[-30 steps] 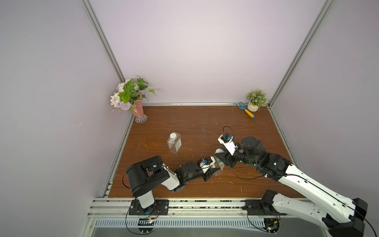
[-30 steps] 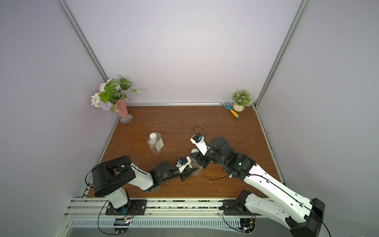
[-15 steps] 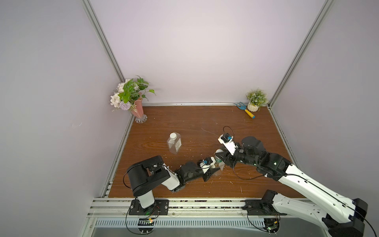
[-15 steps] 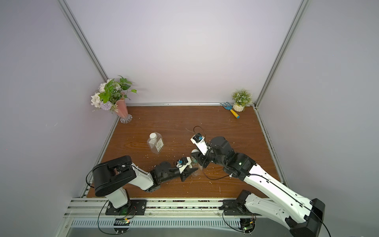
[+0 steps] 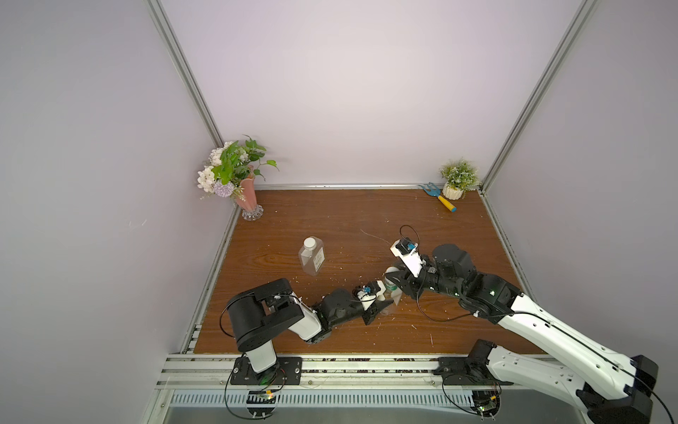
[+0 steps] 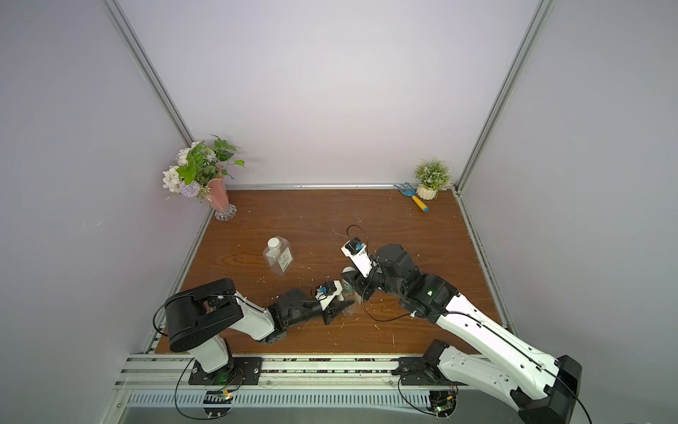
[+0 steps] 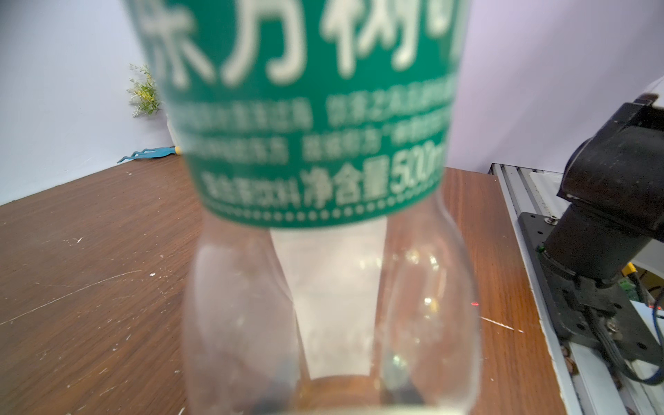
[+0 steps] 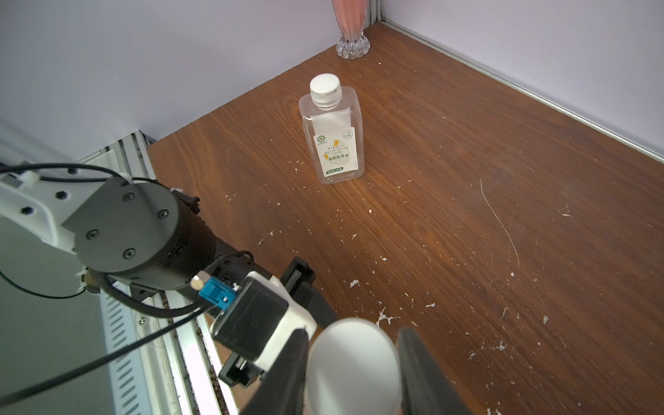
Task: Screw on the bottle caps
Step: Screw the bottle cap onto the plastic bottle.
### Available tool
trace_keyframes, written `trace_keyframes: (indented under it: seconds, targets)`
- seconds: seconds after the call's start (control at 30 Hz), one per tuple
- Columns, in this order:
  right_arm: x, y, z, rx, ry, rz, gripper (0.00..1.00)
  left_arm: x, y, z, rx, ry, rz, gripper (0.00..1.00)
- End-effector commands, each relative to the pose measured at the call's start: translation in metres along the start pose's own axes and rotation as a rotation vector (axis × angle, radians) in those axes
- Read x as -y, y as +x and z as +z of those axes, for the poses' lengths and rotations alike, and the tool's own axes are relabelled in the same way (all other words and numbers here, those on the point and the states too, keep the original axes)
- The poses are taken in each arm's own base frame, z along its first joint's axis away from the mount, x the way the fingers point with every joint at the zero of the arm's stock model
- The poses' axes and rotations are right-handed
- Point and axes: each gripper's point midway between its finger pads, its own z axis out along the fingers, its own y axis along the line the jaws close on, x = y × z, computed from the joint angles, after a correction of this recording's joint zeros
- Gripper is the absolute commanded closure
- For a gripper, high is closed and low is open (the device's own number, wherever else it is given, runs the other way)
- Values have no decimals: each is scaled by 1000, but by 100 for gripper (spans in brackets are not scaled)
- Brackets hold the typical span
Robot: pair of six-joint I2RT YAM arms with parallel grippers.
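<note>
While left jaws are clamping the green "净含量 500" bottle [image 7: 316, 143] on the worktop [image 7: 90, 269], right jaws are squeezing its white cap [image 8: 354, 363], tighter than before; the "Organic germinated rice" bottle [image 8: 334, 143] is standing apart.

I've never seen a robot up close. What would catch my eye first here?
Near the front of the wooden table, the left end effector grips a green-labelled bottle while the right end effector pinches the white cap at its top. A square bottle, already capped, stands alone further left, and a pink vase of flowers fills the back left corner.
</note>
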Motion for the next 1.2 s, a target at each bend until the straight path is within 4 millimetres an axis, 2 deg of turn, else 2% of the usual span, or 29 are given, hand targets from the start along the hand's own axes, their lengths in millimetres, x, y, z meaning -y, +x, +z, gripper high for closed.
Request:
trace_keyframes:
  seconds: [0.0,0.17,0.3,0.5,0.77,1.17]
  targets:
    - [3,-3,-4,38,16,28,63,-6,-21,-4,63,-28,3,94]
    - [3,-1,2,50,15,74,64,-7,-27,-6,78,-39,1,94]
    - [12,3,9,51,58,123,66,-10,-30,-8,88,-63,4,95]
    - [20,0,8,82,103,197,70,-15,-37,-13,106,-130,22,95]
    - [9,-2,9,97,119,223,71,-20,-46,-11,126,-183,29,95]
    - [11,-6,13,78,256,259,72,-36,-50,-3,92,-303,46,95]
